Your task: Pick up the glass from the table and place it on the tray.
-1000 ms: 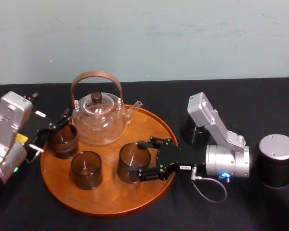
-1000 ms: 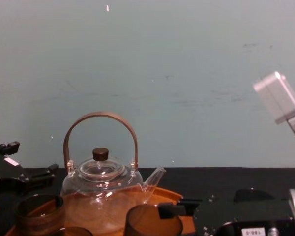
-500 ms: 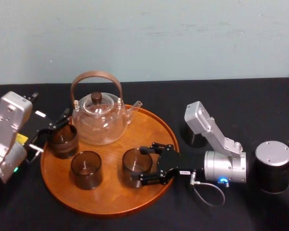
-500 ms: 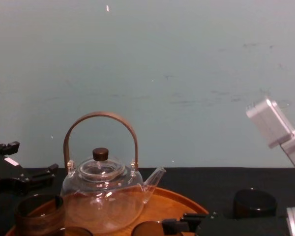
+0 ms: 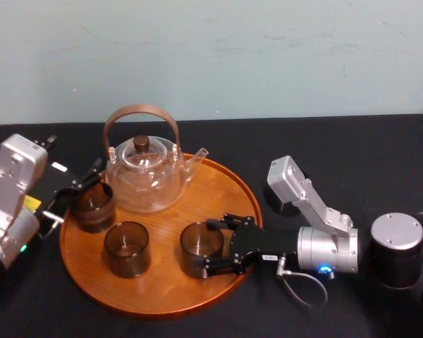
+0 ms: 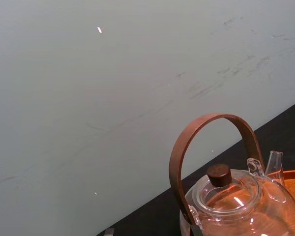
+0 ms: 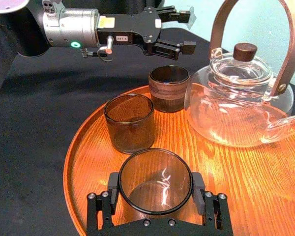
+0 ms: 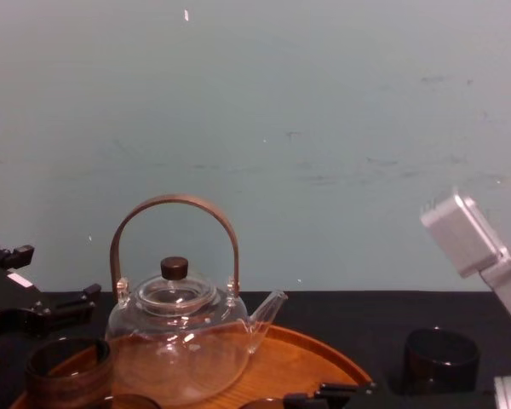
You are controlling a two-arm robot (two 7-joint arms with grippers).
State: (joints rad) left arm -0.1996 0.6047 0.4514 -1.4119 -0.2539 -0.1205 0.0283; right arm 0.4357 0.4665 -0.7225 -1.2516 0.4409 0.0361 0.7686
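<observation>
Contact shows on both sides of the short, smoky brown drinking glass (image 7: 155, 172): the right pincer (image 7: 155, 184) is pinching it, one black finger pad pressed to each flank just under the rim. The glass stands upright between those fingers on the large round orange-brown wooden tray (image 5: 222, 193), inside the low rim on the side nearest this pincer's wrist, and its base looks to be down on the wood. The right arm comes in low across the flat matte black tabletop (image 5: 352, 144), with the pincer's body level over the tray's edge.

Ahead of the right pincer, past the held glass, a second smoky brown glass (image 5: 125, 248) stands on the tray, apart from the first. Beyond that and off to one side stands a third, darker glass (image 5: 93, 205). Beside it, also on the tray, is the clear glass teapot (image 5: 144, 176) with a bent brown handle and a dark knob on its lid. Behind the right pincer, near the arm's grey link, a dark round cup (image 5: 285, 203) sits on the tabletop, off the tray.

The left pincer (image 5: 76, 190) hangs at the tray's edge farthest from the right pincer, fingers spread, just beside the third, darker glass; whether it touches that glass I cannot tell
</observation>
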